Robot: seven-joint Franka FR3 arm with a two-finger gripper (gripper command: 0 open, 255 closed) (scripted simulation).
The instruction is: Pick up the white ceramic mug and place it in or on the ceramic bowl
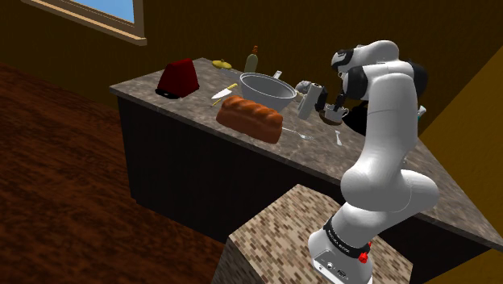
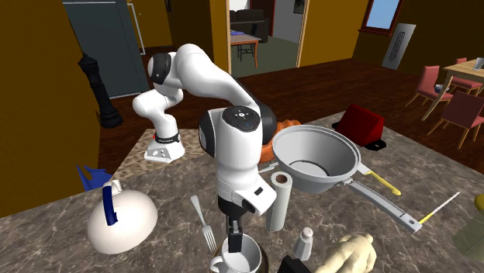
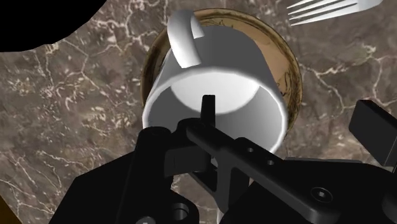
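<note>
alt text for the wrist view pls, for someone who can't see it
A white mug, seen from above with its handle on the far side, is centred over a shallow brown bowl on a dark marbled counter, with the black end effector at its near rim. A fork lies beyond the bowl.

On the dark marble counter (image 2: 46, 233) before me lie a brown bread loaf (image 1: 250, 119), a dark red toaster (image 1: 178, 78), a wide grey long-handled pan (image 2: 316, 159), a silver fork (image 2: 203, 223) and an upright white paper roll (image 2: 280, 203).

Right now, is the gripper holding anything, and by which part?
No: the gripper is open, with one finger inside the white mug, opposite the handle.
</note>
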